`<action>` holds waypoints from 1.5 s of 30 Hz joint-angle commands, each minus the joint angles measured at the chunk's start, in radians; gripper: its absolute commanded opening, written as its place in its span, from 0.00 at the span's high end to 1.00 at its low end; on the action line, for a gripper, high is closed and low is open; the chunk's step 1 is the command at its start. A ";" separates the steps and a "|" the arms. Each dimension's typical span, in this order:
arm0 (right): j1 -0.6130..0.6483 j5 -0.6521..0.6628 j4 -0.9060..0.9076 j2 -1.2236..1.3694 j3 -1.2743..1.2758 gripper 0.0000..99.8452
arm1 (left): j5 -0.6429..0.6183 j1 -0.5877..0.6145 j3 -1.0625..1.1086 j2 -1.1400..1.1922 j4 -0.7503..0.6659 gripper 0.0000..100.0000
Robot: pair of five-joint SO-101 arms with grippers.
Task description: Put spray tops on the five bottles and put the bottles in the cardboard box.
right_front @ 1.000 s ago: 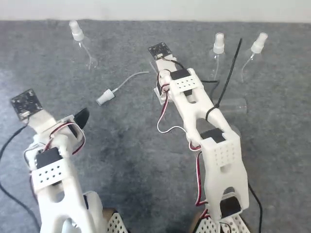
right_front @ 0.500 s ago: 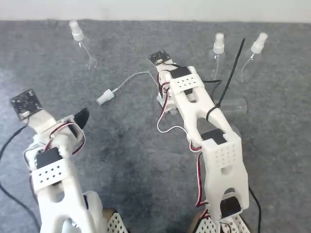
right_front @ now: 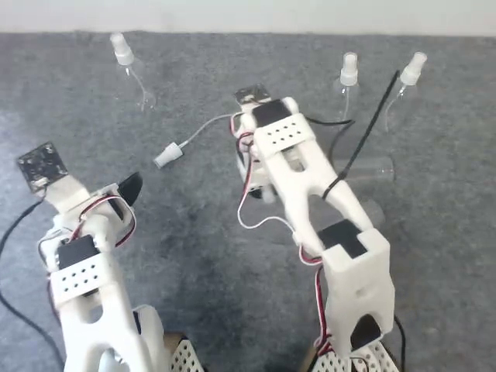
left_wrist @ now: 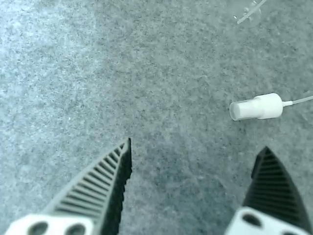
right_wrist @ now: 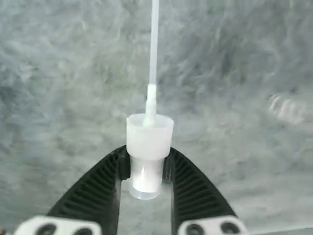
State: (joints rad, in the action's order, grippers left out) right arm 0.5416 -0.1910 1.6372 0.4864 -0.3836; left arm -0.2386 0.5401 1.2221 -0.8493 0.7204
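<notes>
— What is the largest thing there?

— The grey, rough fabric surface (right_front: 201,256). It covers the whole table in the high view, and both wrist views have it as ground. Along its far edge runs a pale, plain strip of wall (right_front: 232,14).

— And what stands on the fabric?

— Two white plastic arms, side by side at the near edge. The left arm (right_front: 85,279) is folded low near its base. The right arm (right_front: 310,178) is stretched out over the middle of the fabric.

— Where are the bottles?

— Three clear upright bottles with white spray heads stand near the far edge. The lone bottle (right_front: 128,74) is at the left. The inner bottle (right_front: 347,81) and the outer bottle (right_front: 407,81) are near each other at the right. A lying clear bottle (right_front: 376,167) is on its side beside the right arm, partly hidden by it.

— How are the pincers?

— The left gripper (left_wrist: 196,146) has its black toothed fingers far apart, with nothing between them, above bare fabric. The loose white spray top (left_wrist: 257,106) lies on its side just past one fingertip, well apart from every bottle.

— And the other one?

— The right gripper (right_wrist: 146,155) is closed on the held white spray top (right_wrist: 148,134). Its fingers press the narrow end from both sides. The wide collar sits just beyond the fingertips, and the thin tube points straight away from the gripper.
</notes>
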 commanded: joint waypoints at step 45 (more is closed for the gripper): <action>0.182 -0.667 -0.062 -0.206 -0.046 0.93 | -0.006 0.006 -0.004 -0.031 -0.031 0.64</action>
State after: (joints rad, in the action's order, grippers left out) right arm 0.7534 -0.9720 1.5451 0.3974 -0.3836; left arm -0.2386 0.5401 1.2221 -0.8493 0.7204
